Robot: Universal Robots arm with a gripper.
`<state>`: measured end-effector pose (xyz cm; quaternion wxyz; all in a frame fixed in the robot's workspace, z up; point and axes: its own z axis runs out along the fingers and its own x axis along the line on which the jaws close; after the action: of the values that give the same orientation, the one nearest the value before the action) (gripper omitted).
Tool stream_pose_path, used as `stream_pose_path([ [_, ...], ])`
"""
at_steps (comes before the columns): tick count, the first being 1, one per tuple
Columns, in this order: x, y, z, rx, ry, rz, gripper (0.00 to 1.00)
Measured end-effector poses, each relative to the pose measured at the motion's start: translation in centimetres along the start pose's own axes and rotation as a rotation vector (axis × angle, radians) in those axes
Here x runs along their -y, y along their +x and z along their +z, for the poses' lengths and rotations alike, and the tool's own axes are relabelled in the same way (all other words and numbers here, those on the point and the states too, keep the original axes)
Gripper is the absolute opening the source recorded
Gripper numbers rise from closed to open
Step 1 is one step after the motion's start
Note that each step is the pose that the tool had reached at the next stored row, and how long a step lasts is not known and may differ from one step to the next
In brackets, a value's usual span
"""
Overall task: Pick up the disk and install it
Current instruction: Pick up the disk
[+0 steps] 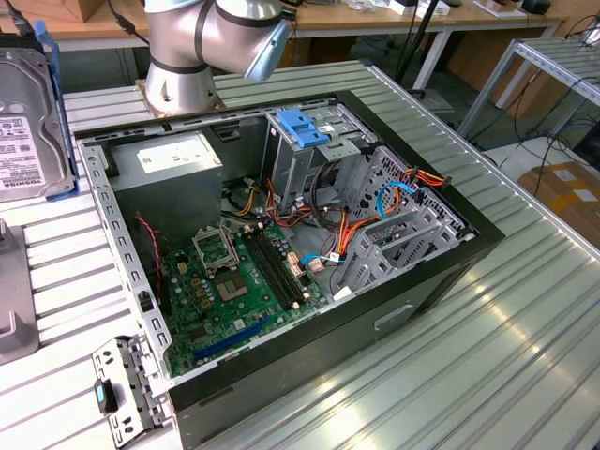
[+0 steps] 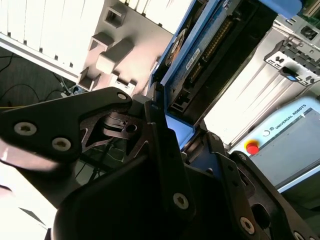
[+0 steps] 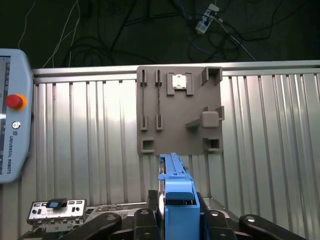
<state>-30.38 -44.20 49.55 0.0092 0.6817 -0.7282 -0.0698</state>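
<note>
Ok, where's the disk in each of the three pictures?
Exterior view: disk at the exterior view's left edge, label facing the camera.
First wrist view: disk edge-on, clamped in the gripper.
Second wrist view: disk jutting out of the gripper.
Shared landmark: small metal bracket with a blue clip.

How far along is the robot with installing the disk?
Pickup looks done: the gripper is shut on the disk, holding it on edge above the table. Installing is left: the disk is outside the open computer case, at the exterior view's left.
</note>
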Motion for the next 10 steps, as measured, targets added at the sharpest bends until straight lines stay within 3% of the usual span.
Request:
stream_pose_path([
  [5,2.07,1.06,-0.31,-0.0004,-0.0056,0.001,0.37],
  [10,3.70,2.04,-0.56,-0.0006,-0.0097,0.001,0.37],
])
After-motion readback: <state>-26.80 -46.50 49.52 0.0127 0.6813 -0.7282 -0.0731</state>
